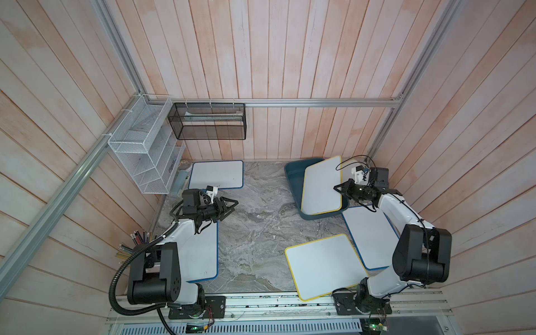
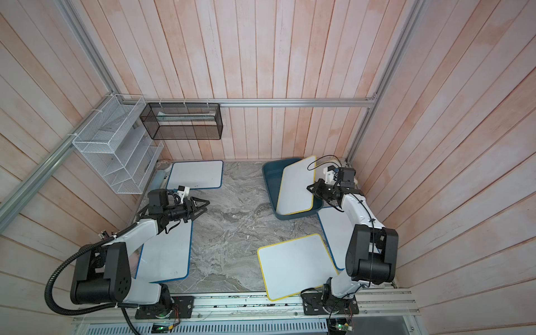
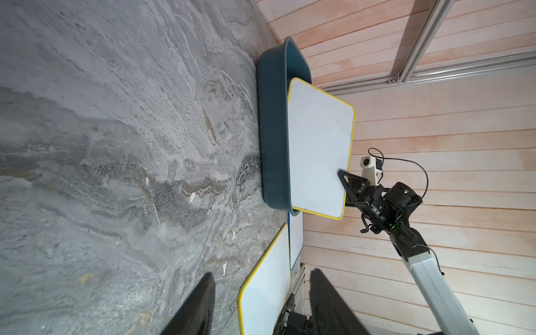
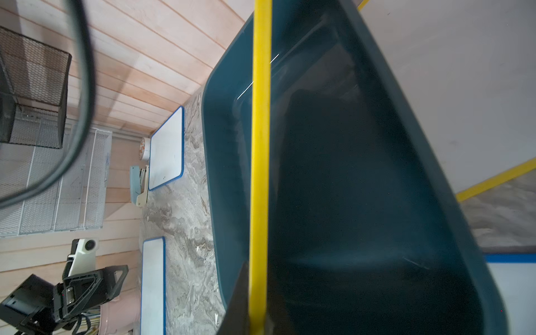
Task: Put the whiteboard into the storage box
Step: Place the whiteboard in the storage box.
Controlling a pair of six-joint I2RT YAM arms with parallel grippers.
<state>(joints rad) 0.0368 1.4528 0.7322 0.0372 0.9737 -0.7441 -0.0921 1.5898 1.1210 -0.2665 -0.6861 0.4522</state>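
The right end effector (image 1: 338, 188) is clamped tight on the right-hand long edge of the yellow-edged whiteboard (image 1: 320, 185), a finger on each face; the right wrist view shows the yellow rim (image 4: 259, 145) running straight out from between the fingers. The board hangs tilted: its opposite long edge is down inside the storage box (image 1: 293, 174), and the gripped edge is lifted above the box's right rim. The box sits at the back right of the tabletop (image 1: 261, 220). Behind the grip, the right wrist is turned left toward the box, and the white forearm slopes back to a raised elbow above the front-right base.

The left end effector (image 1: 232, 207) stands about half open and holds nothing. It hovers over the tabletop pointing toward the centre, its arm folded above a blue-edged whiteboard (image 1: 203, 249).
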